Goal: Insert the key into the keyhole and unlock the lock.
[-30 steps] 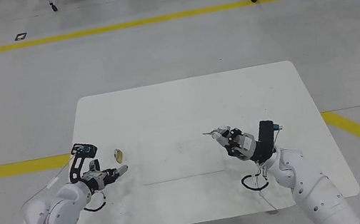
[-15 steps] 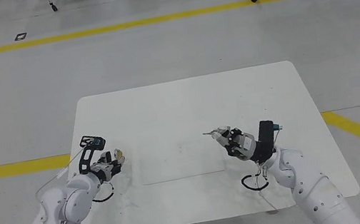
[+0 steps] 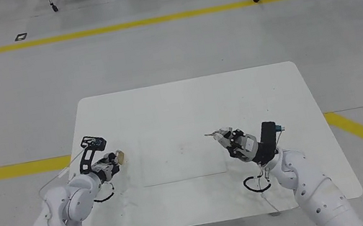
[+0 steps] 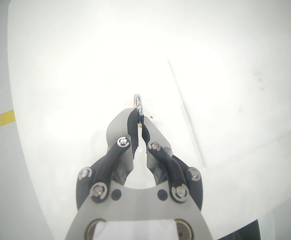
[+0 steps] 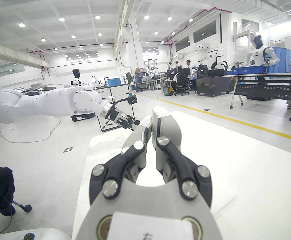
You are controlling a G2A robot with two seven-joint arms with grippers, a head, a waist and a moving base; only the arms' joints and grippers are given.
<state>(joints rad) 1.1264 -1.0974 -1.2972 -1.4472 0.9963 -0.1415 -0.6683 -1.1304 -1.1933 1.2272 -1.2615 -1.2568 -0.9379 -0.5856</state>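
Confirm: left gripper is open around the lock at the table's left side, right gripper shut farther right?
No. The left gripper is shut on the lock, as the left wrist view shows. It is at the table's left side, and the right gripper is shut farther right.

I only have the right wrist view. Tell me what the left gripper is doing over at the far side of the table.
Observer: The left wrist view shows the left gripper shut on the small lock, pinched edge-on.
Operator: Give me the lock's place on the table.
Observer: The top view puts it near the left edge of the table, about mid-depth, well apart from the right gripper.
Operator: Report what the right gripper carries.
Observer: From above, a thin key pokes out of that shut gripper, pointing toward the lock.
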